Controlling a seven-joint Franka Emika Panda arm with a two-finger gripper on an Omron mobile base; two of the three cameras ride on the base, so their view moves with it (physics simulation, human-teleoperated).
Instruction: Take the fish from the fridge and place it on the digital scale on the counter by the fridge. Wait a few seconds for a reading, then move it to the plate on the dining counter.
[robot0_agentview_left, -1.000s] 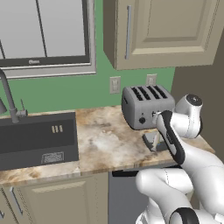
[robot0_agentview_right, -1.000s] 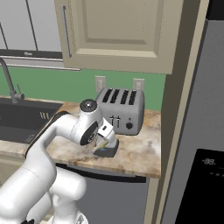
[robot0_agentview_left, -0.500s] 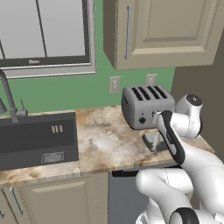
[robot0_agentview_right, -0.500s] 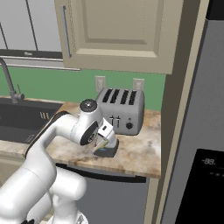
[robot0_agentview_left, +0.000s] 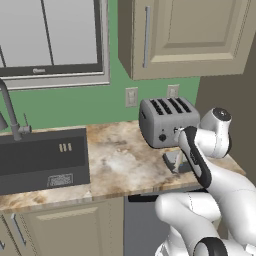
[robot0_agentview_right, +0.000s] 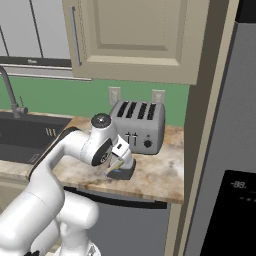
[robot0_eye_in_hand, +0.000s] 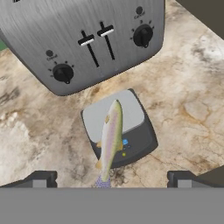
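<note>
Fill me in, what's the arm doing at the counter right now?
The fish lies on the digital scale, which sits on the counter just in front of the toaster. The gripper hovers above it, fingers spread wide and holding nothing. This looks like the weighing pause; the move to the plate is not yet done.

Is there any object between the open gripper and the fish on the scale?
Nothing visible does. The fish lies on the digital scale, in front of the toaster. The gripper is open directly over it, with free space between.
</note>
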